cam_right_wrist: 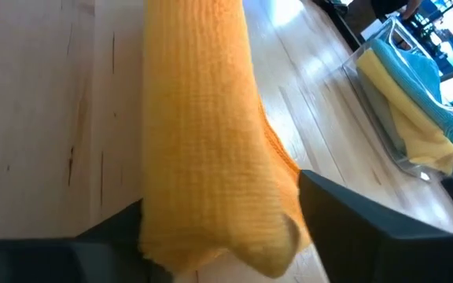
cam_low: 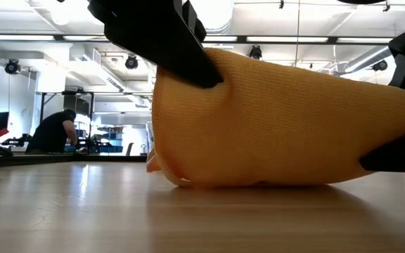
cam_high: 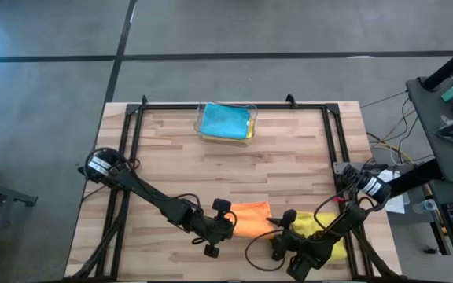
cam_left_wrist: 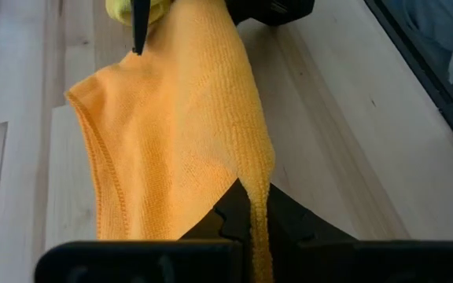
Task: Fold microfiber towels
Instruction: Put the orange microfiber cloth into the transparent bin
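Your left end effector (cam_high: 228,228) is clamped on the orange towel (cam_high: 250,218); your right end effector (cam_high: 283,226) stands open around its other end. From above you can count four towels: the orange one at six o'clock on the table (cam_high: 171,157), long axis left-right; one yellow (cam_high: 321,228) at five; blue (cam_high: 225,120) over yellow in the clear bin (cam_high: 204,134) at twelve. In the low view the orange towel touches the table. Left wrist: fingers (cam_left_wrist: 234,212) pinch its edge. Right wrist: fingers (cam_right_wrist: 352,212) flank it.

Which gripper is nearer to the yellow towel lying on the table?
Right. The right gripper is beside the yellow towel; the left gripper is farther, holding the orange towel.
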Motion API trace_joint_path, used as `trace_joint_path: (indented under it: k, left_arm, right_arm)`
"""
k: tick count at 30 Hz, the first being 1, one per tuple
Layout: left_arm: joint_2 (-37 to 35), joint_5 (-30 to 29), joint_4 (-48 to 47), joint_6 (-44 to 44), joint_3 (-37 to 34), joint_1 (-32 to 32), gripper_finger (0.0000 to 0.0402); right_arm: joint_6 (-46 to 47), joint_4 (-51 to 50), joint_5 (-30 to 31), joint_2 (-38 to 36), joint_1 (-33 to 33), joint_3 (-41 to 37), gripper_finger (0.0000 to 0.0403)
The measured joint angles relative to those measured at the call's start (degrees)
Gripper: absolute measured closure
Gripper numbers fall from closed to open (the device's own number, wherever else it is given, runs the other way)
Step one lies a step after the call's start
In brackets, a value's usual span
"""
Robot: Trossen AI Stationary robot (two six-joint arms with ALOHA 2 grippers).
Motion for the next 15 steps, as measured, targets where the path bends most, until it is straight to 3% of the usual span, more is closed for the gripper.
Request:
trace_joint_path:
  k: [10, 15]
  left_arm:
    - [-0.23, 0.89, -0.07, 1.03, -0.22, -0.04, 0.0396]
    - [-1.19, 1.69, -3.5, 3.46, -0.25, -0.13, 0.0349]
  right_arm:
    - [-4.47, -0.04, -1.62, -0.69, -0.34, 1.92, 0.0378]
    - [-3.38, -0.04, -1.95, -2.69, -0.71, 2.19, 0.0392]
